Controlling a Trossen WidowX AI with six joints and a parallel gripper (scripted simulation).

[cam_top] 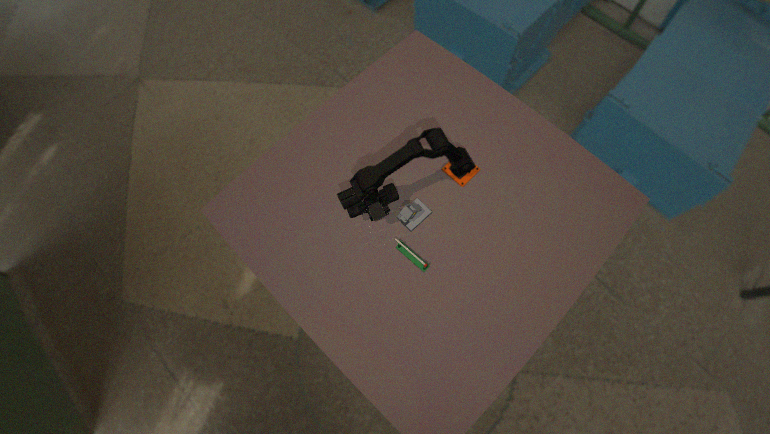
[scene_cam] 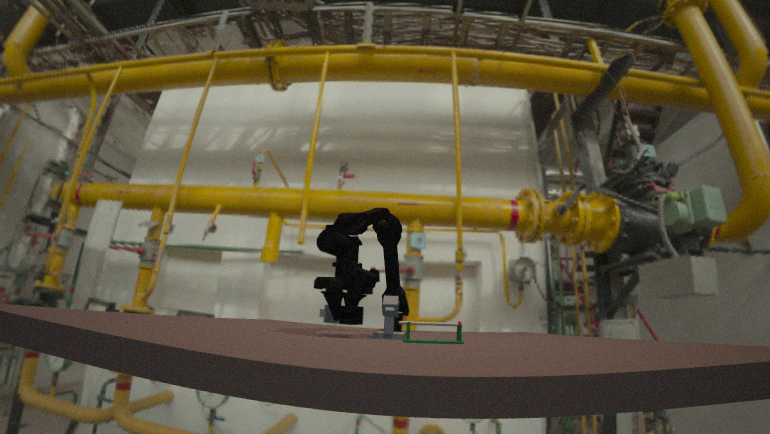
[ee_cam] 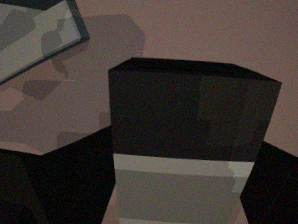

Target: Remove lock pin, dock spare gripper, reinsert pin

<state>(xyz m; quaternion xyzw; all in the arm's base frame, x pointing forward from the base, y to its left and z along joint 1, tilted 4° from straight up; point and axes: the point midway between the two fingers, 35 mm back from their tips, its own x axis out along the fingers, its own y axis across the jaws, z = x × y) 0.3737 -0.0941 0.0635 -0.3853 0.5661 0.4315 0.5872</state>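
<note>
One part is in hand: my gripper [cam_top: 370, 198] [scene_cam: 343, 301] [ee_cam: 176, 129] is clamped on the spare gripper [cam_top: 378, 211] [scene_cam: 351, 315] [ee_cam: 180, 190], its dark block and pale body showing between the two fingers in the wrist view. Exterior view puts it low over the table [cam_top: 485, 269] [scene_cam: 269, 350] [ee_cam: 200, 25], beside the mount [cam_top: 423, 215] [scene_cam: 389, 327] [ee_cam: 55, 35]. Can't confirm from here whether its underside has full clearance.

Lock pin [cam_top: 412, 253] [scene_cam: 431, 323] is out of the socket [cam_top: 409, 212] [scene_cam: 390, 307], lying level across the green rack [cam_top: 411, 257] [scene_cam: 434, 341], red end away from the mount. Makes sense: the bore has to be free for the spigot, and the raised rack should leave room for fingers to get round the pin later.

Docking isn't done. I'd judge next is lift, carry over to the mount, line spigot up with socket. Spigot is too dark to read. Risks: part twisting in the grip, cross-holes misaligned so the pin jams, or knocking the mount on approach.
</note>
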